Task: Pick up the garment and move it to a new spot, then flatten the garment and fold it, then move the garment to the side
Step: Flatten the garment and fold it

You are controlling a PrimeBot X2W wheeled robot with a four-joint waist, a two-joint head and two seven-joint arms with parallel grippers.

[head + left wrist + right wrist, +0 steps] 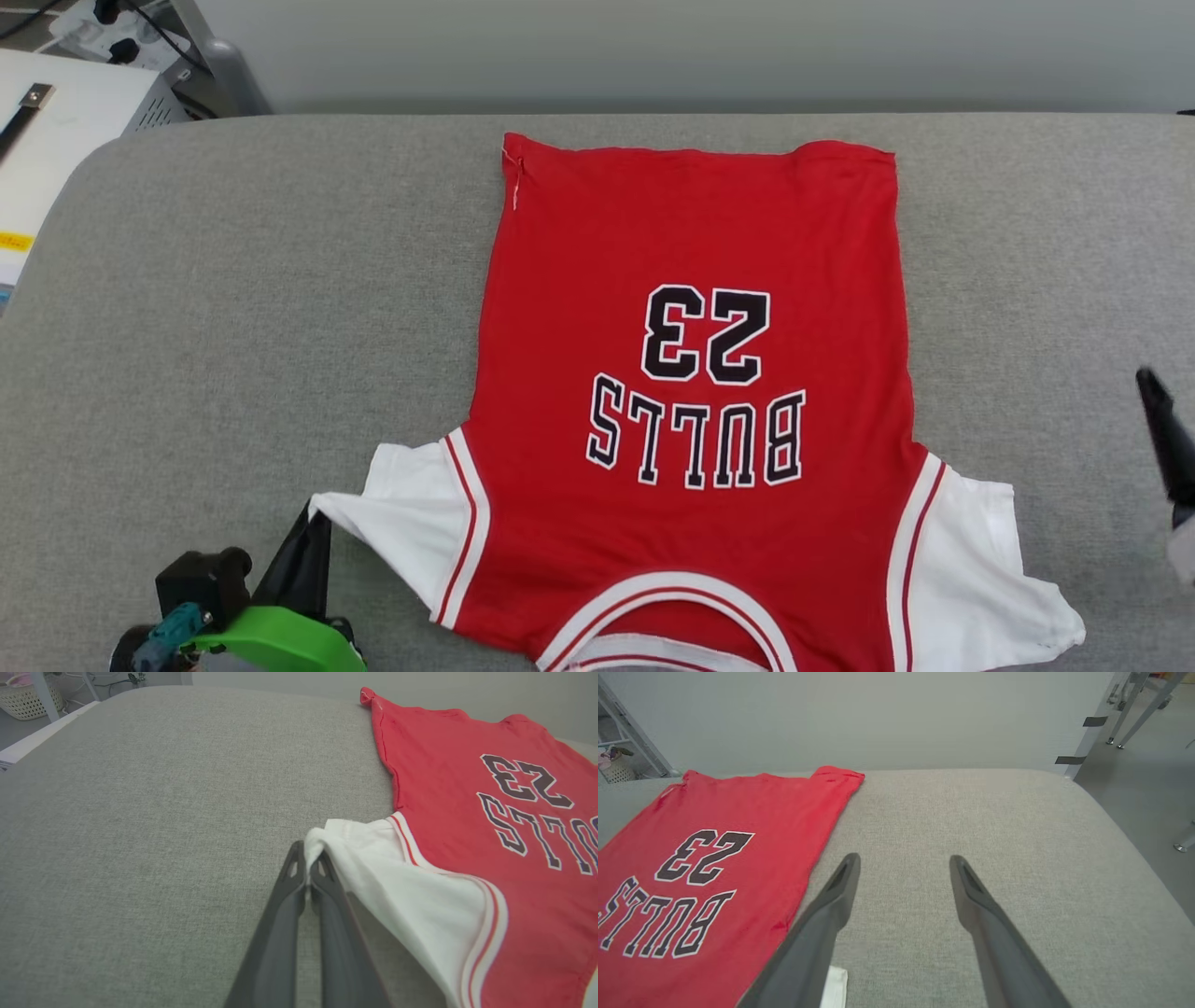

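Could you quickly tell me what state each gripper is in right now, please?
Left gripper: closed on a white sleeve of the garment.
Right gripper: open, holding nothing.

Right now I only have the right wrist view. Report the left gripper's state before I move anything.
Observer: The left gripper is shut on the tip of the jersey's white left-side sleeve.
Operator: Tell me how that sleeve lies.
Observer: It is drawn out to a point toward the gripper, away from the red body.
Operator: Now give me the other sleeve.
Observer: The right-side sleeve lies wrinkled on the grey fabric surface, with nothing gripping it.
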